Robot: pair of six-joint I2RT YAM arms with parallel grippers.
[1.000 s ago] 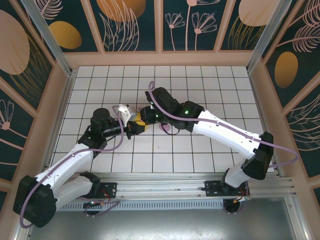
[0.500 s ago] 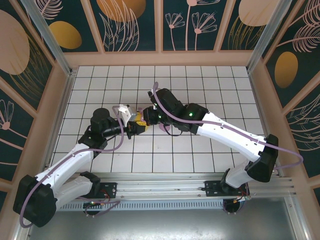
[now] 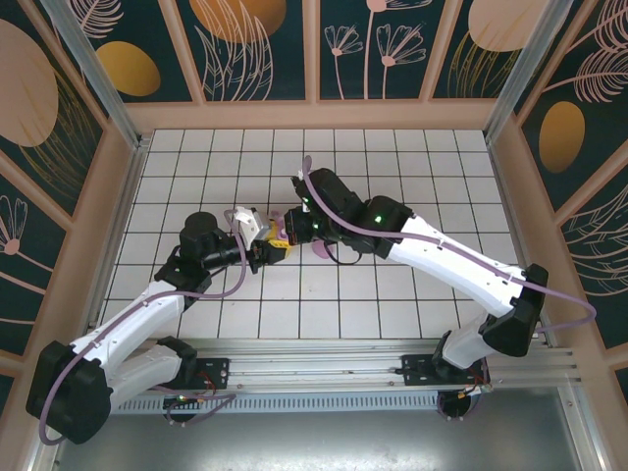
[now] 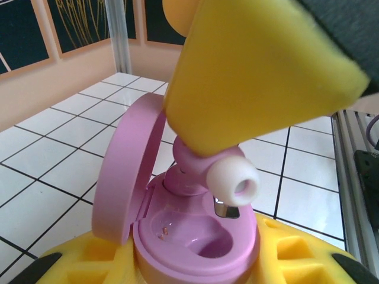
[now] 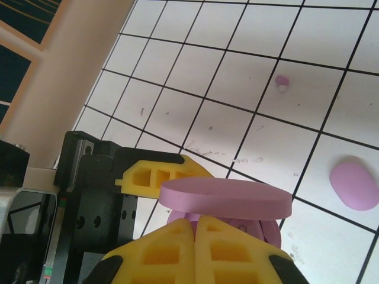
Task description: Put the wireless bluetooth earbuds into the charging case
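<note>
The pink charging case (image 4: 195,239) sits with its lid (image 4: 125,171) swung open, and my left gripper (image 4: 195,269) is shut on its base from both sides. One earbud (image 4: 204,168), pink with a white tip (image 4: 237,182), hangs tilted just over the case's rear socket, pinched in my shut right gripper (image 5: 195,228). The front socket is empty. From the right wrist, the open lid (image 5: 225,198) lies edge-on just beyond the yellow fingertips. Another earbud (image 5: 282,81) lies loose on the tiles. In the top view the left gripper (image 3: 267,253) and right gripper (image 3: 283,235) meet mid-table.
A closed pink oval case (image 5: 354,186) lies on the white tiled floor (image 5: 249,71), seen in the top view as the pink oval (image 3: 320,251) beside the right arm. Wooden walls (image 3: 314,116) ring the table, and a metal rail (image 3: 324,358) runs along the near edge.
My right gripper has closed fully on the earbud and risen a little and shifted slightly right, keeping it over the open case. The left gripper has stayed put, holding the case.
</note>
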